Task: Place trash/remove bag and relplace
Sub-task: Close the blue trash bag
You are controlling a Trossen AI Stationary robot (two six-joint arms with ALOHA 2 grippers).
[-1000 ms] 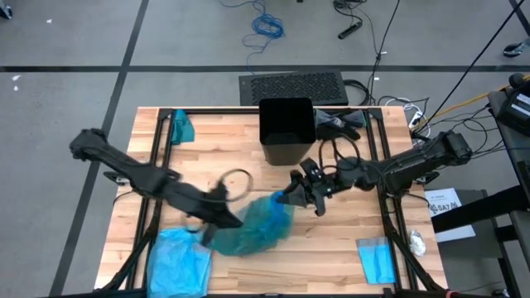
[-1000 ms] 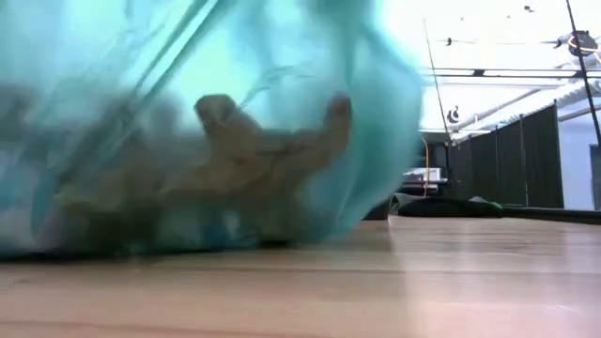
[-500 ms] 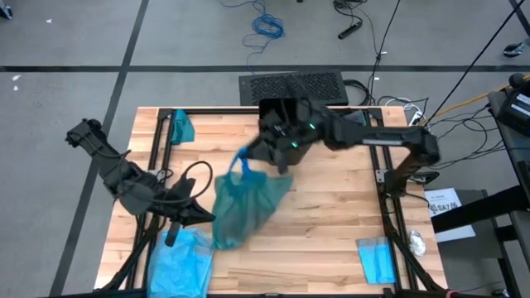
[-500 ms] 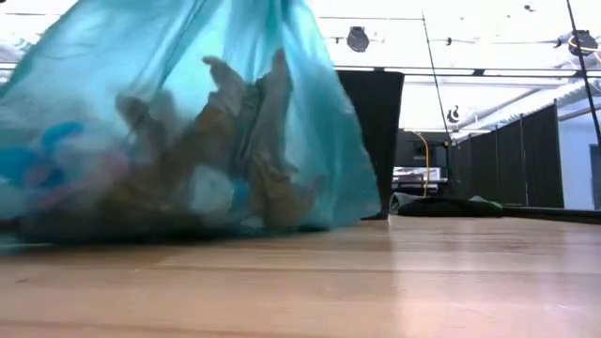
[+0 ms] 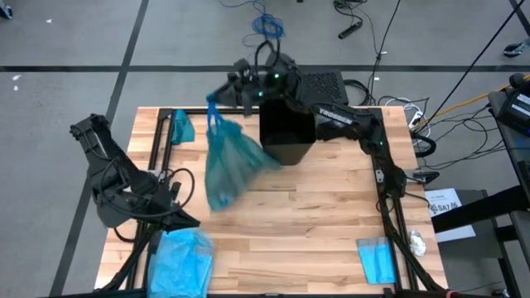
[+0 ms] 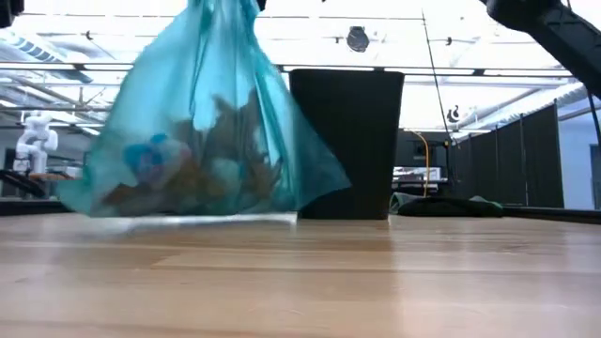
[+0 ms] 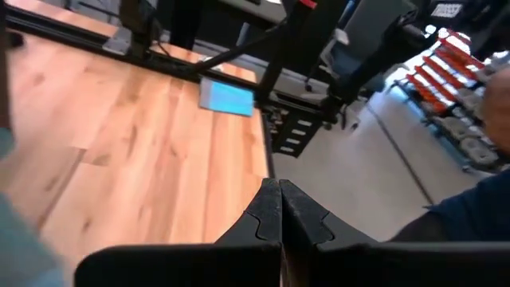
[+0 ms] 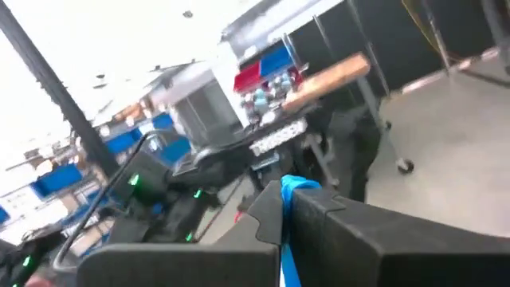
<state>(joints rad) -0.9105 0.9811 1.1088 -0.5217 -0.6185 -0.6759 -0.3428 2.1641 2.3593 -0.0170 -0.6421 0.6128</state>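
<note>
The teal-green bag [image 5: 226,161] hangs full and pear-shaped just left of the black bin [image 5: 286,132]. In the low view, the bag [image 6: 202,122] shows crumpled trash [image 6: 188,174] through its wall: brown, white and pale blue scraps. My right gripper [image 5: 218,98] reaches across the bin's far side and is shut on the bag's top. My left gripper [image 5: 187,222] is shut and touches nothing, high over the table's left near part, beside the sky-blue plastic bag [image 5: 178,258]. My right gripper pinches the bag's gathered top [image 8: 290,188] between its two fingers; a narrow blue strip of plastic shows between them. The bag's neck [image 5: 214,112] runs down from the gripper. Its body hangs below, and its bottom [image 6: 178,208] looks just clear of the table.
The black bin [image 6: 347,141] stands upright at the table's far middle. A small teal plastic piece [image 5: 182,128] lies at the far left. A pale blue packet [image 5: 377,261] lies at the near right, also seen as the packet [image 7: 227,97]. Bare wood [image 5: 315,223] fills the table's middle and near side.
My right gripper has swung from the table's middle up and toward the far left, past the bin, carrying the bag by its top. The bag has gone from lying on the table to hanging upright, lifted. My left arm has drawn back toward the left near edge.
</note>
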